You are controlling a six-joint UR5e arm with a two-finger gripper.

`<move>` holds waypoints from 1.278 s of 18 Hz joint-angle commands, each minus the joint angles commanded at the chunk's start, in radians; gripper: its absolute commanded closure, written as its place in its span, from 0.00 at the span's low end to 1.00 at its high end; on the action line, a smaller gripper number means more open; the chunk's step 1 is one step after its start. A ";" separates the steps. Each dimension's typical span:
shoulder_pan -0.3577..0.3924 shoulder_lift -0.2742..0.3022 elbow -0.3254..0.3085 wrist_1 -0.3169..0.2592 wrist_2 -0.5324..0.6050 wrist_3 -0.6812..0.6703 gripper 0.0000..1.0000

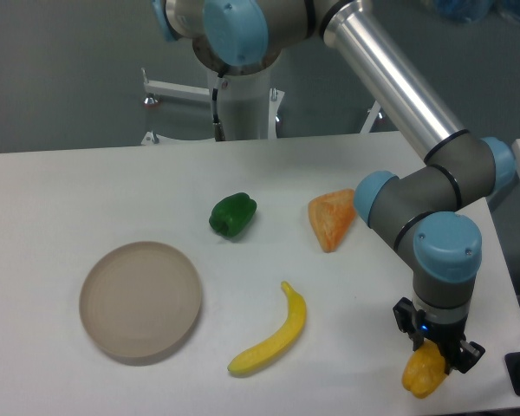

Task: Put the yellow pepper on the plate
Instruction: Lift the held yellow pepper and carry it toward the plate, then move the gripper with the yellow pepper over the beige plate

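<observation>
Pepper (423, 373) sits gripped in the gripper (433, 351) near the table's (69, 191) front-right edge; plate (139, 301) lies far left, banana (273, 334) between.

The table (87, 191) presented a smooth, matt white surface. The plate (139, 301) appeared matt tan, without shine. The yellow pepper (422, 372) looked like smooth plastic with a slight sheen, as did the banana (272, 341). The green pepper (233, 214) was glossy, showing small highlights. The orange wedge (331, 219) had a duller, faintly streaked face. The arm (390, 74) had a brushed metal tube, with grey matt joints and smooth blue plastic caps. The gripper (438, 347) was black and matt.
</observation>
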 joint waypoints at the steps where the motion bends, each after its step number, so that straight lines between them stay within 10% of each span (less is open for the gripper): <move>1: -0.002 0.000 0.000 0.000 -0.002 0.002 0.49; 11: -0.037 0.161 -0.179 -0.021 -0.011 -0.170 0.49; 14: -0.060 0.242 -0.228 -0.112 -0.012 -0.256 0.48; 23: -0.207 0.436 -0.400 -0.186 -0.173 -0.753 0.49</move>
